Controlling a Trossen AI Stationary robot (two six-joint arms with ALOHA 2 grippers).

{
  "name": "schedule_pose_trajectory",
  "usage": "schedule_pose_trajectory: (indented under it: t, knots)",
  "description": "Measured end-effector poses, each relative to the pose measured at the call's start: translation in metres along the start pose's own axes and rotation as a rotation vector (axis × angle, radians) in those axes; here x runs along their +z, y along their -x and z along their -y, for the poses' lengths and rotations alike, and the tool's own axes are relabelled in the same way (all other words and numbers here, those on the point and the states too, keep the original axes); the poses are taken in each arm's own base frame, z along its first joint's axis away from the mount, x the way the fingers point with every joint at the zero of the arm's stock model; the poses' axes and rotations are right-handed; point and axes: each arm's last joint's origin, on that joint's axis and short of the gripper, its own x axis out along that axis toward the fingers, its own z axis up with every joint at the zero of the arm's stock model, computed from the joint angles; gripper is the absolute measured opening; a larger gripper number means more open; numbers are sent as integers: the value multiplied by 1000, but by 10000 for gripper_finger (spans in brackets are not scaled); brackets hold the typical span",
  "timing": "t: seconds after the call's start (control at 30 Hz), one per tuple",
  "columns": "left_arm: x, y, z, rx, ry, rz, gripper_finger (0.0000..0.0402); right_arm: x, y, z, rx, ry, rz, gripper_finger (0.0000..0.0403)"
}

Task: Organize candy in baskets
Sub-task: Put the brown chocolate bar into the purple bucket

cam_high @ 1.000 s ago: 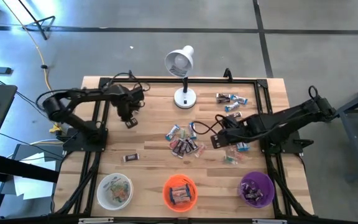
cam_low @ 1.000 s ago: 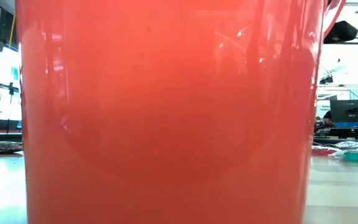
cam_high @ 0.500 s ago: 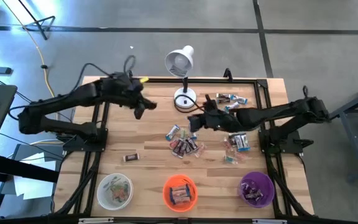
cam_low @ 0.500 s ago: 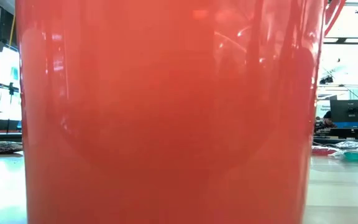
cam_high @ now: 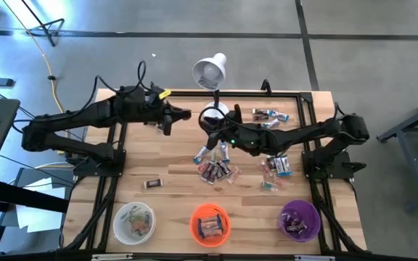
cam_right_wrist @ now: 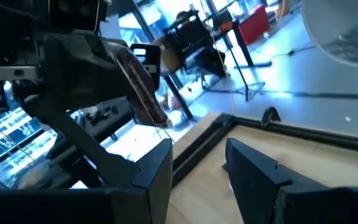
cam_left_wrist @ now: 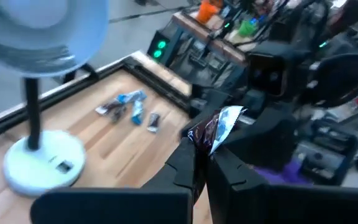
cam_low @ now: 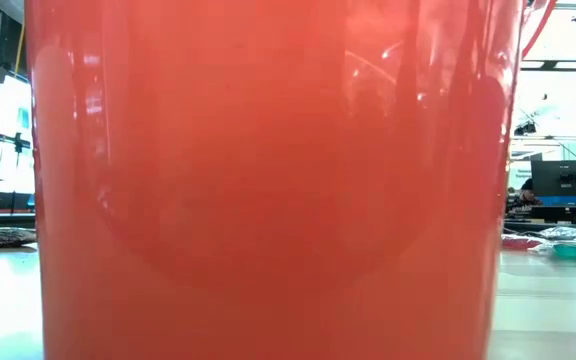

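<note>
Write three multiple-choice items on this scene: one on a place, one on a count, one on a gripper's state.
1. Where is the lamp?
A. far edge of the table
B. beside the baskets
C. off the table

2. How many baskets?
A. two
B. three
C. four

3. The left gripper is
A. open, empty
B. shut on a candy
C. in a basket

Key:
1 A: its base stands by the far rail.
2 B: white basket, orange basket, purple basket.
3 B: a candy sticks out between its fingers.

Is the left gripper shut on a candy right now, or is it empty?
Shut on one: the left gripper pinches a dark, shiny-wrapped candy between its closed fingers, held up off the table.
</note>
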Motion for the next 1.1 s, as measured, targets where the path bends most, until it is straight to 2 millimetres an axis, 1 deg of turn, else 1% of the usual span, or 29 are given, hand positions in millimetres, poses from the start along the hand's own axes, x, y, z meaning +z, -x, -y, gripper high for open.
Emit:
schedule_pose_trajectory:
  t: [0.2,0.33,0.43,0.57,0.8,0.9,1.1]
  knots:
    - [-6,-19,9,-66,-3,-14,1,-5,-4,1,-2,13,0,145]
    - [-12,-30,10,-62,1,-52,0,-4,-4,1,4,10,6,145]
    - [-12,-33,10,-65,1,-44,0,-3,-4,0,4,12,17,145]
    - [-11,-34,9,-63,-7,-40,0,-4,-4,1,3,13,11,145]
    - [-3,-28,2,-40,-5,1,0,-4,-3,1,3,25,-10,145]
    - [-2,-28,0,-28,-12,10,0,-1,0,3,-6,39,-32,145]
    - [-2,-28,-1,-29,-12,7,0,4,0,4,-15,19,-17,145]
